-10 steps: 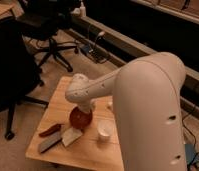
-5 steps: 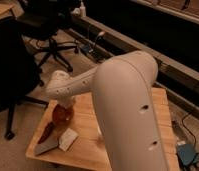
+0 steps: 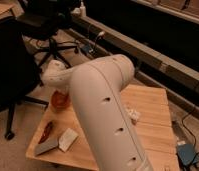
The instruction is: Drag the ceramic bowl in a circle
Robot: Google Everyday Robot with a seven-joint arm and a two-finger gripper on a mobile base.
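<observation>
Shifted since the earlier frame: the ceramic bowl [image 3: 59,100] now sits at the far left edge of the wooden table [image 3: 153,102], farther from the red-handled tool [image 3: 46,131]. The gripper [image 3: 57,91] is directly over the bowl, and whether it is clenched or released cannot be told. The white arm [image 3: 105,115] now blocks the table's middle, with a small white object [image 3: 134,116] showing beside it. Two flat pale pieces [image 3: 68,139] lie near the tool. An office chair [image 3: 50,30] stands behind.
</observation>
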